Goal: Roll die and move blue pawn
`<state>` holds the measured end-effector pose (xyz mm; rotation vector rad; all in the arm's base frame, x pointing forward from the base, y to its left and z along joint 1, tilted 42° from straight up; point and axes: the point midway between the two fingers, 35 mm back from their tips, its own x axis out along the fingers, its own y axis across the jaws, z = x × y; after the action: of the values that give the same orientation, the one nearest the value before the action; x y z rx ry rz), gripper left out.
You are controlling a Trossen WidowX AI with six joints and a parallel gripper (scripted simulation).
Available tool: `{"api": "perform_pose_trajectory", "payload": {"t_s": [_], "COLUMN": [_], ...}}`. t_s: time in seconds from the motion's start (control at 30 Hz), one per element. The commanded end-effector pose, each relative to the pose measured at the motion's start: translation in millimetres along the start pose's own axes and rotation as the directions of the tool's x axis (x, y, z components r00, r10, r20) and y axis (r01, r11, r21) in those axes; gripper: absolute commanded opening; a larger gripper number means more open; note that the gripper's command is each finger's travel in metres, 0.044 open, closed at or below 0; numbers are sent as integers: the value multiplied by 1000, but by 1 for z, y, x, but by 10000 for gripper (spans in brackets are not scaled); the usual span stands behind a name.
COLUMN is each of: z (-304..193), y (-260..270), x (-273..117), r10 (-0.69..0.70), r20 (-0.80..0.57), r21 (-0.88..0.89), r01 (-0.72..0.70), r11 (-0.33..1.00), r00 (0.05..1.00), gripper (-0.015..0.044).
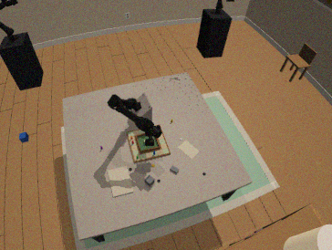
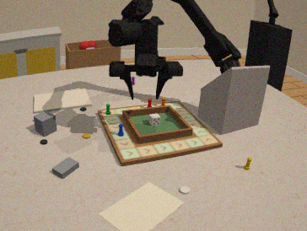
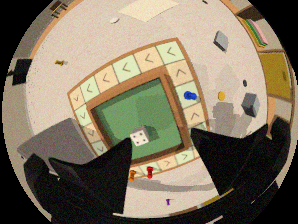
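Note:
My gripper (image 1: 150, 141) (image 2: 145, 99) (image 3: 161, 137) is open and empty, its fingers above the tray and pointing down. The white die (image 2: 154, 120) (image 3: 139, 136) lies on the tray's green floor; its top seems to show four pips in the wrist view. The tray (image 2: 164, 135) has brown walls and sits in the middle of the board (image 2: 147, 151) (image 3: 127, 68). The blue pawn (image 2: 121, 130) (image 3: 190, 95) stands upright on a pale green square, two squares from the corner (image 3: 171, 51) nearest the cream sheet. No finger touches it.
The red pawn (image 2: 149, 103) (image 3: 150, 172) and orange pawn (image 2: 164, 101) (image 3: 132, 175) stand on the far side. The green pawn (image 2: 108, 110) stands at a far corner. A tall grey block (image 2: 236, 101) stands beside the board. A yellow pawn (image 2: 248, 163) and grey cube (image 2: 45, 123) are off it.

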<state>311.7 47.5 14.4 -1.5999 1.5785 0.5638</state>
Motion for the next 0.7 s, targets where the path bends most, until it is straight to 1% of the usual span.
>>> {"api": "perform_pose_trajectory", "payload": {"t_s": [0.0,0.07,0.13,0.47,0.57,0.67], "z": [17,25,28,29,28,28], "y": [-42,-60,-67,-65,-66,-66], "x": [15,23,27,27,40,42], "r10": [-16,-25,-28,-28,-28,-28], "r20": [-30,-43,-48,-48,-49,-49], "r21": [310,448,495,495,495,495], "r01": [25,42,48,48,48,48], "r11": [951,893,868,868,868,868], "r00": [999,999,998,998,998,998], "gripper": [204,200,200,200,200,200]}}
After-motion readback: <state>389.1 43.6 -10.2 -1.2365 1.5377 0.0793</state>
